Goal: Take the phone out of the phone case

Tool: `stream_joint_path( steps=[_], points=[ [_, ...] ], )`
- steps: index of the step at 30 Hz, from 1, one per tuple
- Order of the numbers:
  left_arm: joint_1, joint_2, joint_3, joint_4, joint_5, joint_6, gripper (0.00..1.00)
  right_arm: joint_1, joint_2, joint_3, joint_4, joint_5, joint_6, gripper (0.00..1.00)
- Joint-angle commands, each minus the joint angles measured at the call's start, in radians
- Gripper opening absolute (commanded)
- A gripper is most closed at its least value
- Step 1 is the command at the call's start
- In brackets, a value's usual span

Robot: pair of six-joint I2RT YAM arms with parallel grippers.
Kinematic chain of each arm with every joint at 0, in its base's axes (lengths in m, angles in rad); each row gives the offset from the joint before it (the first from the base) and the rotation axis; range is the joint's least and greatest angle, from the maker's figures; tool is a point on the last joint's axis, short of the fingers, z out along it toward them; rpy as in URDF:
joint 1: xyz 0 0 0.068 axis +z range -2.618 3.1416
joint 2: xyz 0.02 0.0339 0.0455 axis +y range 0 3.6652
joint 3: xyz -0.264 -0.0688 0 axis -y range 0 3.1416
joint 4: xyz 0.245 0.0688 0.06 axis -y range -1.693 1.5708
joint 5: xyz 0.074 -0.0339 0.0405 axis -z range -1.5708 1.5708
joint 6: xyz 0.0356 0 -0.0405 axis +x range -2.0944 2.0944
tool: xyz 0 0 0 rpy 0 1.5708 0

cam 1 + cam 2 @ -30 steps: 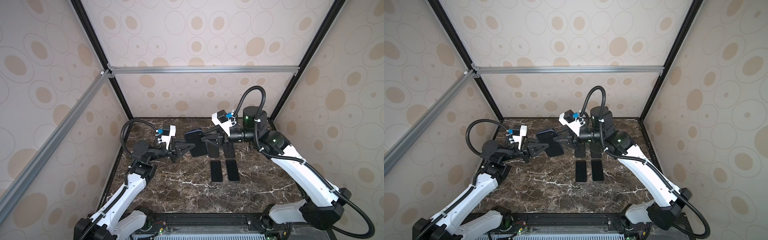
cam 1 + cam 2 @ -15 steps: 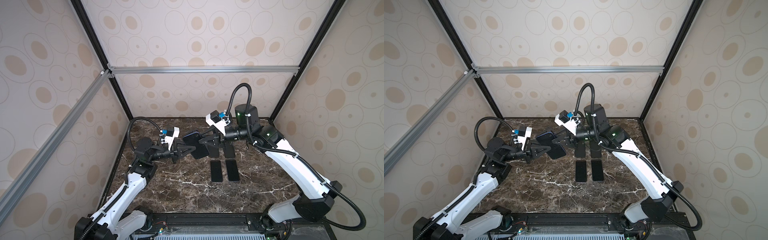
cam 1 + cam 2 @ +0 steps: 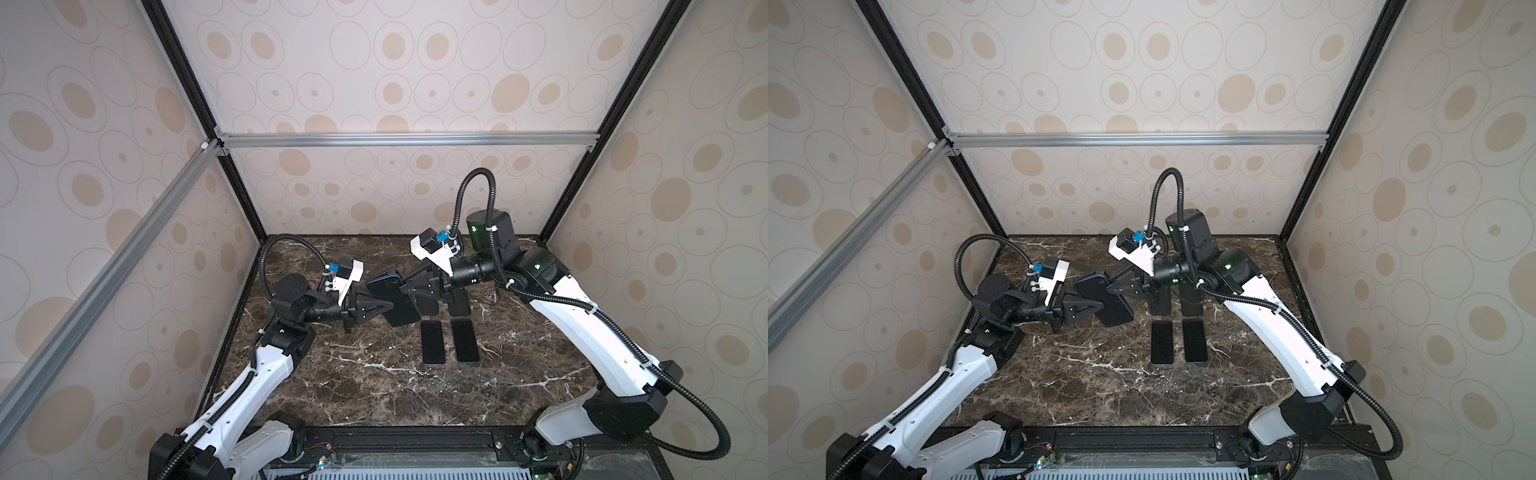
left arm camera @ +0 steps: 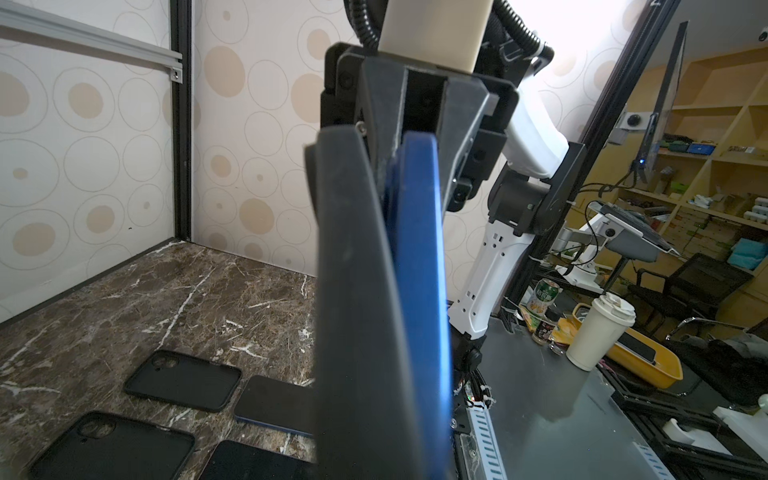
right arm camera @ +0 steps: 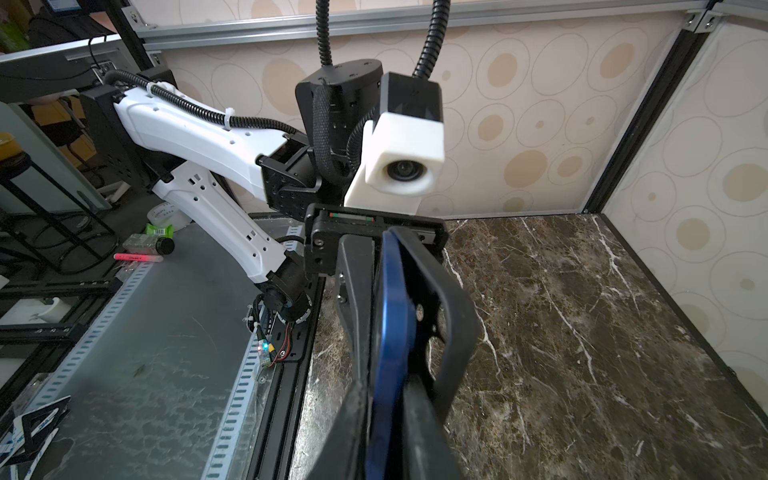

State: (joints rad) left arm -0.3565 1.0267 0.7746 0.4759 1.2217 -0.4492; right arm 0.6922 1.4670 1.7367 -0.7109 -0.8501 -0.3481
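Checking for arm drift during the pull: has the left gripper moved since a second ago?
Yes. The left gripper, shut on the cased phone, has moved down a little, toward the table top.

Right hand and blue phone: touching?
Touching. The left wrist view shows the right hand with a finger pressed on each face of the blue phone, no gap.

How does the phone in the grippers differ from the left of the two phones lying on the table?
The held phone hangs tilted in the air between the left gripper and right gripper; the table phone lies flat, untouched. The held phone has a black case bowing off its blue body; the table phone is bare. Both are dark slabs of similar size.
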Motion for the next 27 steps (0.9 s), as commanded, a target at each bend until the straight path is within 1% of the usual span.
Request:
stream_joint_path(
  steps=[1,5,8,10,13,14,15,17,19,21,24,27],
  points=[
    [-0.013,0.0,0.118,0.114,-0.192,-0.008,0.0,0.086,0.048,-0.089,-0.159,-0.127,0.04,0.13],
    [-0.013,-0.001,0.117,0.099,-0.2,0.003,0.0,0.084,0.045,-0.103,-0.14,-0.119,0.079,0.08],
    [-0.012,-0.002,0.12,0.082,-0.21,0.016,0.0,0.082,0.046,-0.108,-0.142,-0.105,0.101,0.0],
    [-0.012,-0.002,0.119,0.081,-0.214,0.017,0.0,0.079,0.042,-0.118,-0.122,-0.094,0.133,0.0],
    [-0.013,0.002,0.109,0.074,-0.237,0.015,0.01,0.068,0.035,-0.163,-0.031,-0.097,0.23,0.0],
    [-0.013,0.004,0.104,0.073,-0.246,0.014,0.05,0.062,0.035,-0.177,-0.002,-0.101,0.263,0.0],
    [-0.012,0.007,0.096,0.073,-0.253,0.012,0.07,0.054,0.036,-0.194,0.032,-0.105,0.301,0.0],
    [-0.011,0.011,0.079,0.073,-0.266,0.01,0.09,0.034,0.035,-0.235,0.107,-0.116,0.368,0.0],
    [-0.01,0.013,0.054,0.083,-0.267,0.003,0.16,0.013,0.03,-0.285,0.195,-0.125,0.446,0.0],
    [-0.008,0.016,0.032,0.097,-0.264,-0.003,0.2,-0.008,0.029,-0.324,0.264,-0.14,0.506,0.0],
    [-0.005,0.019,0.001,0.133,-0.254,-0.024,0.25,-0.026,0.029,-0.35,0.316,-0.163,0.544,0.0],
    [-0.002,0.028,-0.012,0.155,-0.243,-0.039,0.26,-0.026,0.034,-0.355,0.325,-0.168,0.548,0.0]
  ],
)
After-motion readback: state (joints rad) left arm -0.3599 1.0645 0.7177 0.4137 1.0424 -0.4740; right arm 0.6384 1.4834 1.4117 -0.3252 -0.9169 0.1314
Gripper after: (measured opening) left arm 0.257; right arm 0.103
